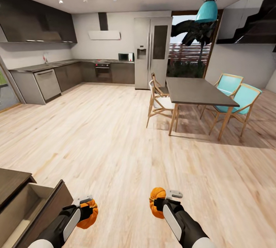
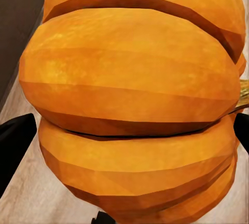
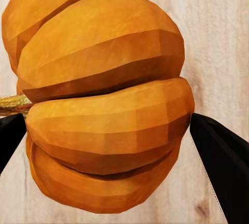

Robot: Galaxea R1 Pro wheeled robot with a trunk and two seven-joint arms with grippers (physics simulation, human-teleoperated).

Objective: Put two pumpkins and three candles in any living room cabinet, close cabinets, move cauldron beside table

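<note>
While you face the kitchen end of the room, both arms are loaded, one pumpkin apiece.

Left gripper (image 1: 87,206): you've got its fingers clamped on the left pumpkin (image 1: 89,214), low at the near left, just right of the open drawer.

Left pumpkin up close (image 2: 132,105): your left wrist camera shows ribbed orange skin pressed between two black fingers (image 2: 15,141), with a sliver of dark wood and pale floor behind.

Right gripper (image 1: 164,198): you're closed tight on the right pumpkin (image 1: 157,202), held above bare floor at the near centre-right.

Right pumpkin up close (image 3: 104,105): your right wrist camera has it lying sideways between the black fingers (image 3: 220,167), brownish stem (image 3: 13,103) poking out to one side, light planks behind it.

Cabinet (image 1: 9,181): you've got it at the near left corner, dark-brown top, one drawer (image 1: 27,209) pulled out, pale beige inside.

Floor (image 1: 115,140): light wood planks run from you to the far kitchen.

Dining table (image 1: 199,91): grey top on wooden legs, far right, two teal chairs (image 1: 241,100) on its right side, two wooden chairs (image 1: 159,100) on its left.

Fridge (image 1: 152,52): tall, silver, far centre against the back wall.

Kitchen counter (image 1: 57,75): dark units wrap the far left corner, oven (image 1: 102,71) in the middle.

Lamp (image 1: 207,10): teal shade hanging above the dining table.
</note>
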